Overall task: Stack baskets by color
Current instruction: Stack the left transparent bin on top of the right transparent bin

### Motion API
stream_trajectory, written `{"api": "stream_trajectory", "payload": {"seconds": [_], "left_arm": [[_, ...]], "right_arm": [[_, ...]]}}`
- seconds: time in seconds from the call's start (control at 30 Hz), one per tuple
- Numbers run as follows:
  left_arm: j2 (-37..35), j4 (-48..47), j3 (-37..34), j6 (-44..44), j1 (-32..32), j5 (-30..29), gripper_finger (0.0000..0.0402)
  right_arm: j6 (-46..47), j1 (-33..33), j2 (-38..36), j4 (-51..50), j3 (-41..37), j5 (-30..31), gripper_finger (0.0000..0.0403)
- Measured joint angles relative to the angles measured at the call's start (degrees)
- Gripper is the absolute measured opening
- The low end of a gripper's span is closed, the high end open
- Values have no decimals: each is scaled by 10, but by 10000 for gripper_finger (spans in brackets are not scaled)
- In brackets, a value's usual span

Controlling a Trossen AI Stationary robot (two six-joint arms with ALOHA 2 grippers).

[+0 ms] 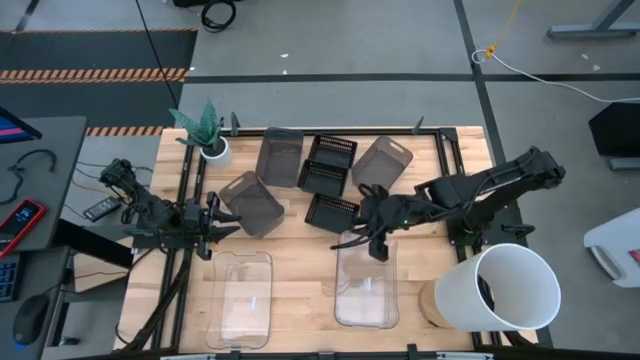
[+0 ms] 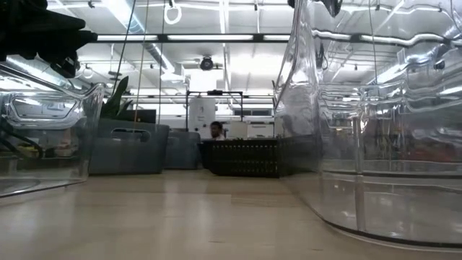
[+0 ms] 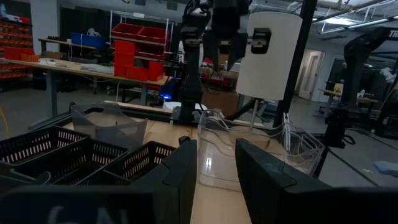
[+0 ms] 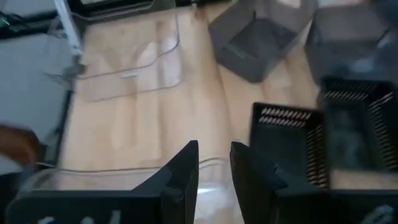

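Baskets, clear: two spots show on the wooden table (image 1: 300, 275) in the high view. One clear basket (image 1: 240, 298) lies at about 7 o'clock from the table's middle; a second clear basket (image 1: 364, 285) lies at about 5 o'clock, and whether it is one bin or a stack I cannot tell.
Baskets, grey: three smoky grey baskets lie apart, one (image 1: 251, 203) at 9 o'clock, one (image 1: 279, 156) at 11 o'clock, one (image 1: 382, 162) at 1 o'clock.
Baskets, black: two adjoining black lattice baskets lie at 12 o'clock, with a third just below them near the middle.
Right gripper (image 1: 372, 240): over the far rim of the 5 o'clock clear basket; in the right wrist view its fingers (image 4: 180, 174) stand a little apart above that rim, pinching nothing.
Left gripper (image 1: 213, 222): between the 9 o'clock grey basket and the 7 o'clock clear one; fingers (image 3: 180, 177) spread with a gap, empty.
Other: white bucket (image 1: 505, 290) at 4 o'clock; potted plant (image 1: 208, 135) at 10 o'clock.
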Motion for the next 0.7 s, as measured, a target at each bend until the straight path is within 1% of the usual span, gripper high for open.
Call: {"api": "stream_trajectory", "payload": {"seconds": [0.1,0.27,0.43,0.7], "left_arm": [[0,0,0,0,0,0,117],[0,0,0,0,0,0,117],[0,-1,0,0,0,0,117],[0,0,0,-2,0,0,117]], "right_arm": [[-35,23,10,14,-1,68,97],[-79,54,5,30,-1,122,95],[-124,80,1,69,-12,150,95],[-148,103,0,162,-86,151,95]]}}
